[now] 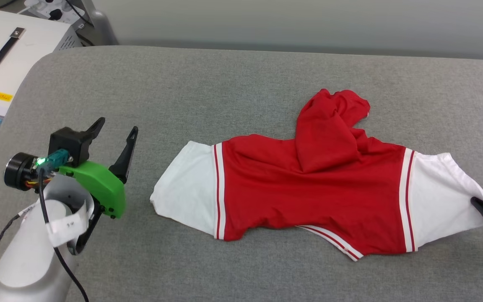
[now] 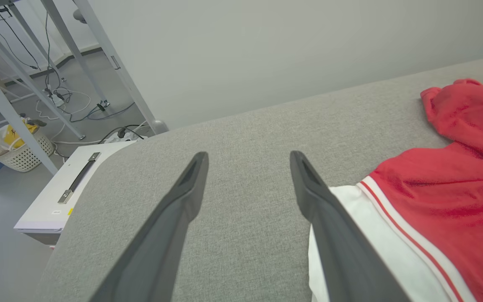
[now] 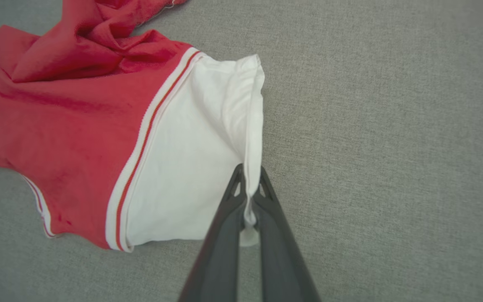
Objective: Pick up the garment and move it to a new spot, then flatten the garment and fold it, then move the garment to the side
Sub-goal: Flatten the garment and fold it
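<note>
Hovering over the grey pad (image 1: 224, 75) at the left, the left gripper (image 1: 116, 126) spreads its jaws wide, empty, near a white sleeve (image 1: 183, 188). The garment (image 1: 308, 188) lies across the pad's middle, red body bunched at the far side. At the right, the right gripper (image 1: 478, 202) pinches the other sleeve's edge tight.

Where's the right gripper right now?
The right gripper is at the head view's far right edge, shut on the cuff of one white sleeve of the garment, which lies on the grey surface.
</note>
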